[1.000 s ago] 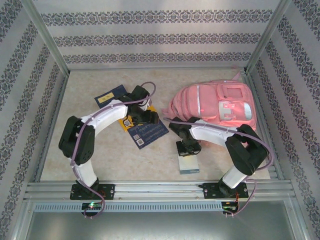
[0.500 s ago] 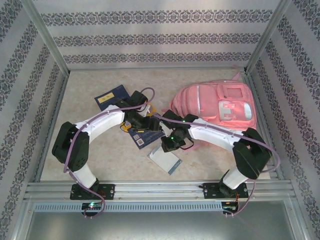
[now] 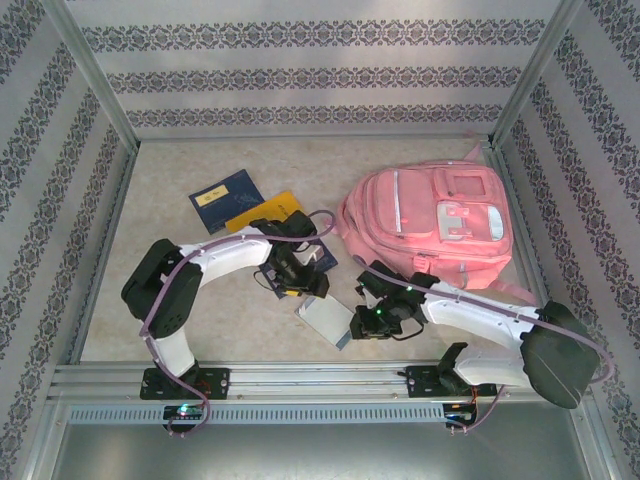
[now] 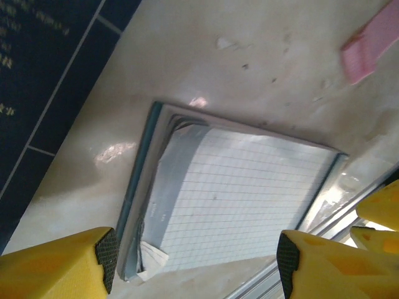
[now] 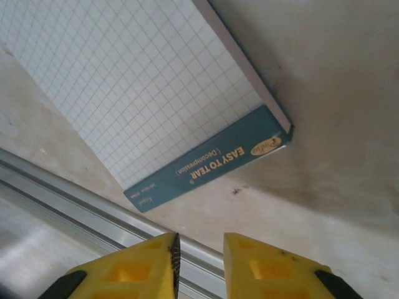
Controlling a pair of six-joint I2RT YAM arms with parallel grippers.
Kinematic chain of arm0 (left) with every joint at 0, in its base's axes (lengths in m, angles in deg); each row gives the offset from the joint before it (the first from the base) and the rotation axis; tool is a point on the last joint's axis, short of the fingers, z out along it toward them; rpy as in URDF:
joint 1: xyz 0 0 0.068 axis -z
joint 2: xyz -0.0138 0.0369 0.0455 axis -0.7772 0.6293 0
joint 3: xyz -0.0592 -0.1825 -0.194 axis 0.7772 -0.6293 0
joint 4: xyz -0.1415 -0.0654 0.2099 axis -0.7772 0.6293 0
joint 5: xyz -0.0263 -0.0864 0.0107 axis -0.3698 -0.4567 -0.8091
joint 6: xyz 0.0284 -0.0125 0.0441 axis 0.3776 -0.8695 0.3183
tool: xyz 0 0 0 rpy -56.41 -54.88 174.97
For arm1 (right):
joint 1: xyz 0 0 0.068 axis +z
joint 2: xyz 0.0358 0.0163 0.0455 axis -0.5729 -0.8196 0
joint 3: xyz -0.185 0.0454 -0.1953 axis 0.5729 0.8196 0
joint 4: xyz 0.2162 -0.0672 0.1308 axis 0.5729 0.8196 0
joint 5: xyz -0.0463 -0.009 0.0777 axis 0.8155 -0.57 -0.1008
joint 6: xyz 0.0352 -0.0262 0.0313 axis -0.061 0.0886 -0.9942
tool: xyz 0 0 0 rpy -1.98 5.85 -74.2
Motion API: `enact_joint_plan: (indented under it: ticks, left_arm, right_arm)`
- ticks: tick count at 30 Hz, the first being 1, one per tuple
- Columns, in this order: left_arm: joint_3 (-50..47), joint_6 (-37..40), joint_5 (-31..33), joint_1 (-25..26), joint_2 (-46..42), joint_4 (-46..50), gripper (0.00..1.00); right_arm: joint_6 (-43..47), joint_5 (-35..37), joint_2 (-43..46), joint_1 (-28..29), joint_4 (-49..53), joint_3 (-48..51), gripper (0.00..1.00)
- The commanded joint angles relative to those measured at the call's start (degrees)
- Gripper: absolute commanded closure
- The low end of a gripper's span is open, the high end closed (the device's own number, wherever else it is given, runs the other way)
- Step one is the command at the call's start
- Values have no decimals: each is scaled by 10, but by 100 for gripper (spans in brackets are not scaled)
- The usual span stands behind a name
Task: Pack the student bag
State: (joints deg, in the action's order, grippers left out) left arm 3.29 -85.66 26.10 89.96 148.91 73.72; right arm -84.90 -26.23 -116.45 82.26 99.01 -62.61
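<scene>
The student bag (image 3: 430,215), a big pink backpack, lies flat at the back right of the table. A grid-paper notepad (image 3: 328,322) with a teal binding strip lies near the front rail. My left gripper (image 3: 300,278) hovers over it, open wide; in the left wrist view its fingertips (image 4: 106,250) flank the notepad (image 4: 230,199) without touching it. My right gripper (image 3: 365,320) sits just right of the pad. In the right wrist view the notepad (image 5: 143,81) lies ahead of my right gripper (image 5: 201,261), whose fingers stand a narrow gap apart with nothing between them.
A dark blue book (image 3: 225,193) and a yellow book (image 3: 268,210) lie at the back left, and a dark blue booklet (image 3: 312,258) sits under the left arm. A pink strap (image 4: 368,43) trails from the bag. The aluminium front rail (image 5: 62,193) runs close to the pad.
The right gripper carried the notepad leftward, let it go and drew back to the pad's right. The left gripper moved off the booklet toward the pad.
</scene>
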Motion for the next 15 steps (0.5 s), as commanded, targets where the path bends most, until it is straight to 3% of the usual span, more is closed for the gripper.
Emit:
enact_joint_plan:
  ticks: [1,6,15]
  left_arm:
    - [-19,18,-2,2,9,1,31]
    - [-37,19,6,2,15,-14,31]
    - [-74,-16,-59,2,4,-58,32]
  right_arm:
    - [-73,-57,2,-15,-131,44,70]
    - [-61,-57,-24,-39,-151,53,69]
    - [-46,-63,-77,-88,-188,28,70]
